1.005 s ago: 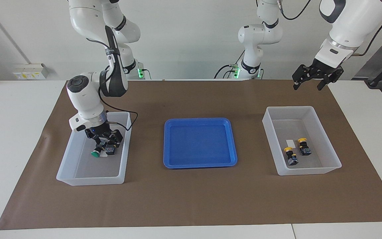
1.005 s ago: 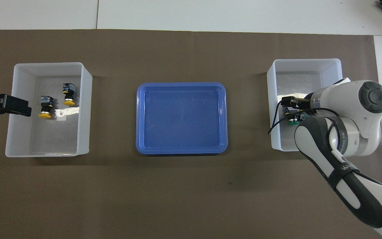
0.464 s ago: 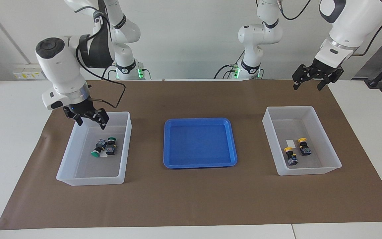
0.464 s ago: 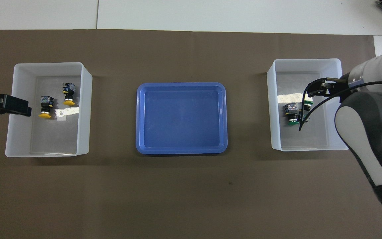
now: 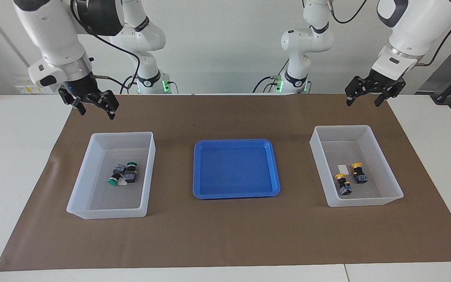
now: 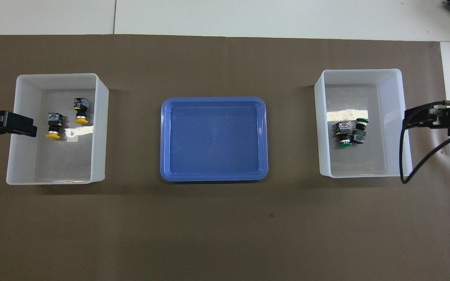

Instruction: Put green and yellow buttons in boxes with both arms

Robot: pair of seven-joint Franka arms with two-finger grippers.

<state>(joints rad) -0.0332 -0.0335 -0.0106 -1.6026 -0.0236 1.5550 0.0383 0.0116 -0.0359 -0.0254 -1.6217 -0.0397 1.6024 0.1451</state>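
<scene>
Two green buttons [image 5: 113,180] [image 6: 344,134] lie side by side, touching, in the box [image 5: 108,210] [image 6: 359,72] at the right arm's end of the table. Two yellow buttons [image 5: 343,183] [image 6: 53,125] lie a little apart in the other box [image 5: 362,201] [image 6: 55,76] at the left arm's end, beside a small white label. My right gripper [image 5: 96,114] hangs open and empty, high over the brown mat just outside the green buttons' box. My left gripper [image 5: 363,103] is raised, open and empty, over the outer rim of the yellow buttons' box.
A shallow blue tray [image 5: 235,141] [image 6: 213,99] with nothing in it sits between the two boxes. A brown mat [image 5: 233,235] covers most of the white table. A black cable loops down from the right wrist beside the green buttons' box.
My right gripper rose out of the box, leaving the green buttons lying there, and swung up and outward past the box's outer wall. The left arm stayed still.
</scene>
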